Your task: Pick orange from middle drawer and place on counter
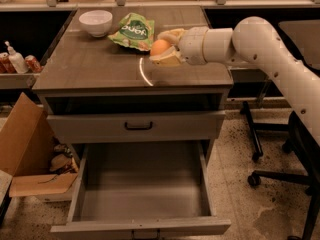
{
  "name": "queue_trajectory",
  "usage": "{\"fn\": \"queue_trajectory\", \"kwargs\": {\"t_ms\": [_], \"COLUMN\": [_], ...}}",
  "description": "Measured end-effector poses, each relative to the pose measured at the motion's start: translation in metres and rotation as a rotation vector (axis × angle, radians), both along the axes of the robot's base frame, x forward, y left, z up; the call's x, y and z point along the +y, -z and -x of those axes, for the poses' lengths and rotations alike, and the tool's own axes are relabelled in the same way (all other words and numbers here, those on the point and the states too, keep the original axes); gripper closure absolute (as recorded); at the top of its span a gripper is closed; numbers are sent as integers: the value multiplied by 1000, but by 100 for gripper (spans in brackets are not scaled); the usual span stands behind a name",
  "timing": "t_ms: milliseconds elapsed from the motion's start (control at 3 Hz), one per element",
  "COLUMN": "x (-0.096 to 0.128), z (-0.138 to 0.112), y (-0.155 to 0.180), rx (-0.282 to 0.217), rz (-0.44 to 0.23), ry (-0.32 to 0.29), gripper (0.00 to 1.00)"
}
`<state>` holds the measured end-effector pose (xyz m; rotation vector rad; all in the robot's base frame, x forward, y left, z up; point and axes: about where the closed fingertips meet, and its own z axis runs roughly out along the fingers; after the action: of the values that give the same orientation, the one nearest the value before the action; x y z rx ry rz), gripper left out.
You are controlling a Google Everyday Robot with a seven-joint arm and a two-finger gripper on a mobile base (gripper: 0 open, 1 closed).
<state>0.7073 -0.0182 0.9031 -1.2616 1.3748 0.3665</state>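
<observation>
The orange (pixel 159 47) is held between the pale fingers of my gripper (pixel 163 48), at the right half of the counter (pixel 95 66). Whether it touches the wood-grain top I cannot tell. The white arm reaches in from the right. The middle drawer (pixel 142 186) is pulled fully open below, and its plain grey floor shows nothing in it.
A white bowl (pixel 95 21) and a green snack bag (pixel 134 31) sit at the back of the counter, the bag right next to the gripper. A shut drawer front with a black handle (pixel 138 126) is above the open one. A cardboard box (pixel 22 144) stands left and a chair base (pixel 270 154) right.
</observation>
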Motion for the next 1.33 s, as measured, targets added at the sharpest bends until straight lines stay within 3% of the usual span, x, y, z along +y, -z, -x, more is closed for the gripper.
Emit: {"fn": "queue_trajectory", "kwargs": {"t_ms": [667,1333], "x": [-29,-45], "z": [-11,-25], "y": [-3,12], "rx": [97,180], "rz": [14,37], "ry": [80,129], "gripper": [100,100]}}
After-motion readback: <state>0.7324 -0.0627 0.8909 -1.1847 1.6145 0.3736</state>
